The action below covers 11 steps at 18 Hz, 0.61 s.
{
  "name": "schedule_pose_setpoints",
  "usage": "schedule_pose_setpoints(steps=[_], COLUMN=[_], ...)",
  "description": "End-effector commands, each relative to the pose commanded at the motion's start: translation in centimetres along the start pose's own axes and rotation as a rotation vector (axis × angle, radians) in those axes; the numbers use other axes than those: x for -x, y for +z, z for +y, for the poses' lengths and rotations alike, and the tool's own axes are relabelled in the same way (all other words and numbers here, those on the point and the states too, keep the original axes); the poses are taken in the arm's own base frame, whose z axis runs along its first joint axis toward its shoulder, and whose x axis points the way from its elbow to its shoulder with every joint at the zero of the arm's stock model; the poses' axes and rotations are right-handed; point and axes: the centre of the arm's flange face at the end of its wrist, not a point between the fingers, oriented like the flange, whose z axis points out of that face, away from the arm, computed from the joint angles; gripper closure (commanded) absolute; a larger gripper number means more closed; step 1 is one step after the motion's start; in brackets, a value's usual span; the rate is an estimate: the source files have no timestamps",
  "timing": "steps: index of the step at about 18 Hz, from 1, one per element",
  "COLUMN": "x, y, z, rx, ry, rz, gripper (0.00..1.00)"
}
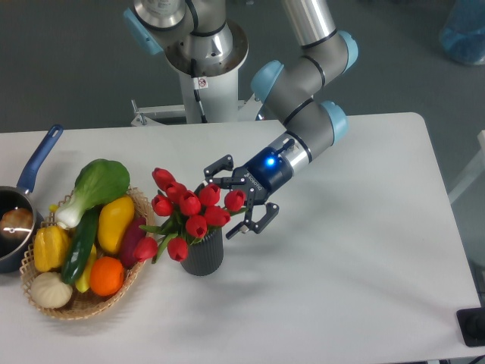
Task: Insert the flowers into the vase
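I can't read any text from here. The only sign I see is a small warning sticker on the robot base, its print too small to make out.

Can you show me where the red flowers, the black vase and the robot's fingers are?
flowers (189,208): fixed camera view, on a red bud mid-bunch.
vase (203,256): fixed camera view, on its ribbed side.
fingers (258,221): fixed camera view, on the lower finger, spread away from the upper one.
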Motion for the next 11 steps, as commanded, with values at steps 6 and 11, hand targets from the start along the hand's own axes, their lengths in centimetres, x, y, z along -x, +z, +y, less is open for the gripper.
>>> schedule_pose_setpoints(steps=[6, 11], x=[0.5, 3.7], y=[-2.7, -7.1], z=[-3.9, -6.8], rx=[0.076, 0.205], ry=[0.038, 0.122], rz=[-0.05, -0.135], gripper=[0.0, 0.0])
